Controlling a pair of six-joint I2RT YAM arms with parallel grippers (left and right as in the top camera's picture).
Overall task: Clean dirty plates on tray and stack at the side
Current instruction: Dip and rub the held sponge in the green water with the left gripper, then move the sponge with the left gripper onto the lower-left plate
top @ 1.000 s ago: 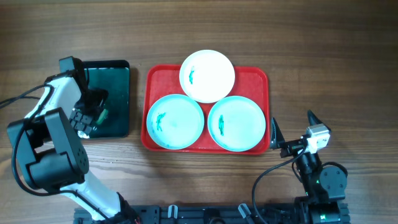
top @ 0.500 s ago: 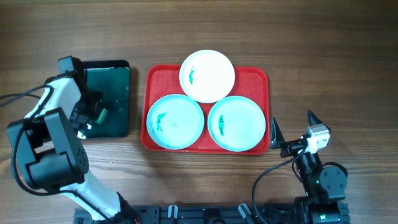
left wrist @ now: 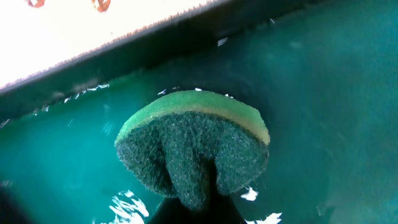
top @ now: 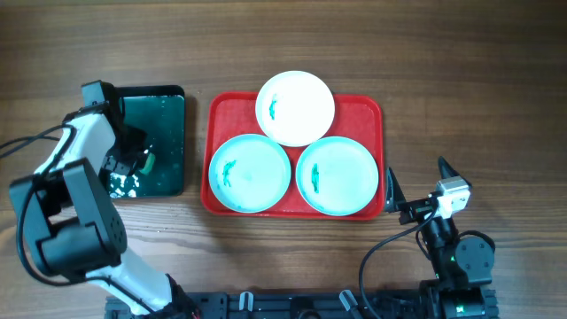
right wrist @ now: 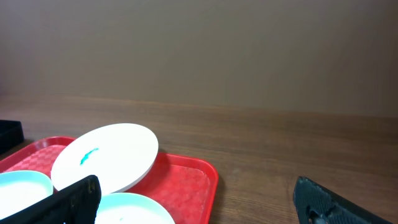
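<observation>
Centre of the wooden table (top: 372, 44): the red tray (top: 221, 115), holding all three plates.
- At the tray's far rim: white plate (top: 295, 108), projecting past that rim. Tilted in the right wrist view. One green smear left of its centre.
- In the tray's near left part: turquoise plate (top: 249, 172), with a green smear on its left half.
- In the tray's near right part: second turquoise plate (top: 337, 175), with a green smear left of centre. Just beside the first, under the white plate's near edge.

Left of the red tray: dark green tray (top: 166, 120), wet, with white glints on its surface. Over its left half: left gripper (top: 133, 166), clamped on the sponge (left wrist: 193, 146). Sponge pinched into a fold, dark scouring face toward the wrist camera, light green layer behind. Contact with the wet surface not determinable.

Near right of the red tray, just off its corner: right gripper (top: 415, 168), fingers spread wide, holding nothing, clear of the plates.
</observation>
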